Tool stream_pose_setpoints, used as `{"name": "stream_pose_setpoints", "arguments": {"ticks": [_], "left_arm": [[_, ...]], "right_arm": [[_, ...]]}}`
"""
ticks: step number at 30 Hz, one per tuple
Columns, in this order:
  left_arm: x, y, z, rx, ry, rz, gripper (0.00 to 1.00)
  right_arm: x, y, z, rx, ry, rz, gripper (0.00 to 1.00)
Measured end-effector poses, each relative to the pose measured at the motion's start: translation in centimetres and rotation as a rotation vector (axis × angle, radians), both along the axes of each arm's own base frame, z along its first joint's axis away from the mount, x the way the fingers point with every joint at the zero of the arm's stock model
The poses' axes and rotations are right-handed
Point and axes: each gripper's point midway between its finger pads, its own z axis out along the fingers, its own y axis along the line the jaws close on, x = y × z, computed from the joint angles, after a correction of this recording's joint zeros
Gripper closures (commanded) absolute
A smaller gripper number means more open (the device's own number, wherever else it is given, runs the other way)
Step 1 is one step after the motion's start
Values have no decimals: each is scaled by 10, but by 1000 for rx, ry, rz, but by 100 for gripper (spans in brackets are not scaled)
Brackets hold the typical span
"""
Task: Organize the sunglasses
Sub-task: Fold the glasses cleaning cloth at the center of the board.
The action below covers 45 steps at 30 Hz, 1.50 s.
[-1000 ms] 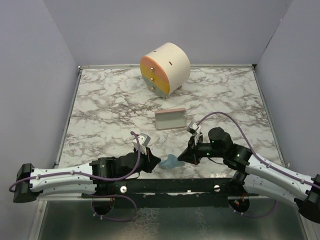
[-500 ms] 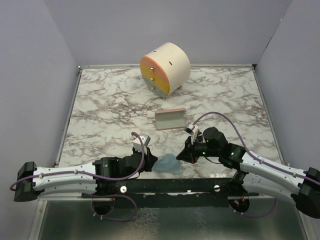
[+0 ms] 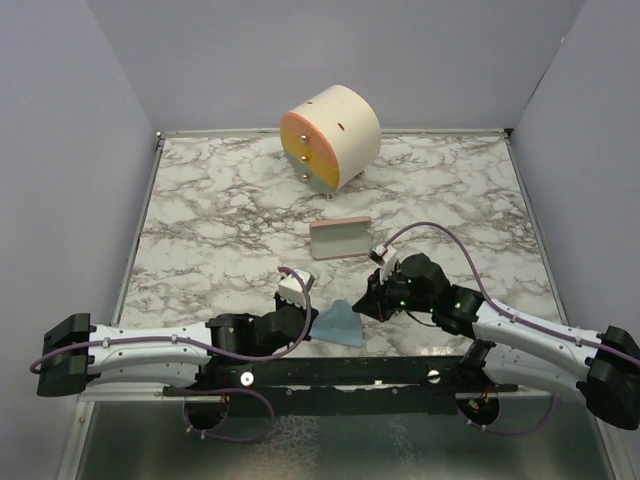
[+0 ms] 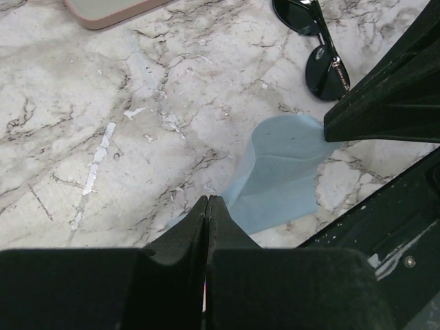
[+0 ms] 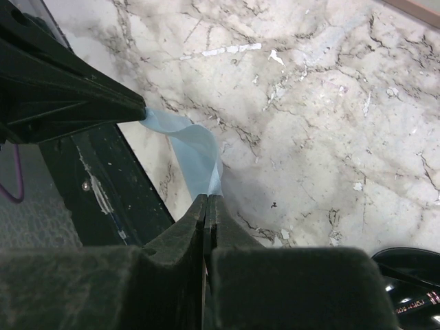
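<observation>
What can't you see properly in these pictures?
- Sunglasses: hidden under the right arm in the top view; the top edge cuts one lens in the left wrist view; only a sliver shows in the right wrist view.
- Case: mostly cut off by the left wrist view's top edge.
- Cloth: its pinched corners vanish inside the shut left gripper and right gripper.
- Drawers: closed, insides hidden, top view.
</observation>
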Motion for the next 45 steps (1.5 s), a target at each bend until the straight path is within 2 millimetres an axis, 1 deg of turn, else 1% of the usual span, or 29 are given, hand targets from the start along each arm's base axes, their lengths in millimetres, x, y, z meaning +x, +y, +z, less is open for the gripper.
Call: {"name": "stream_pose_setpoints", "arguments": {"ticks": [3, 9, 13, 18, 23, 28, 33, 41, 45], "left_arm": [[4, 0, -5, 31, -17, 7, 100], [16, 0, 3, 13, -52, 32, 100], [26, 0, 6, 6, -65, 55, 100], [35, 1, -4, 47, -66, 72, 100], [42, 2, -9, 46, -66, 79, 100], [49, 7, -19, 57, -59, 93, 100], [53, 5, -26, 72, -55, 84, 100], [64, 2, -31, 85, -67, 83, 100], [69, 4, -39, 106, -60, 88, 100]], "right_arm": [[2, -2, -5, -13, -1, -15, 99], [11, -2, -9, -27, -18, -49, 99], [16, -1, -18, -48, -13, -65, 99], [20, 0, -27, -67, -8, -78, 99], [25, 1, -28, -70, -20, -96, 99], [32, 0, -28, -74, -39, -122, 99], [38, 0, -34, -92, -47, -149, 99], [47, 0, -45, -121, -55, -181, 99], [52, 0, -49, -137, -63, -193, 99]]}}
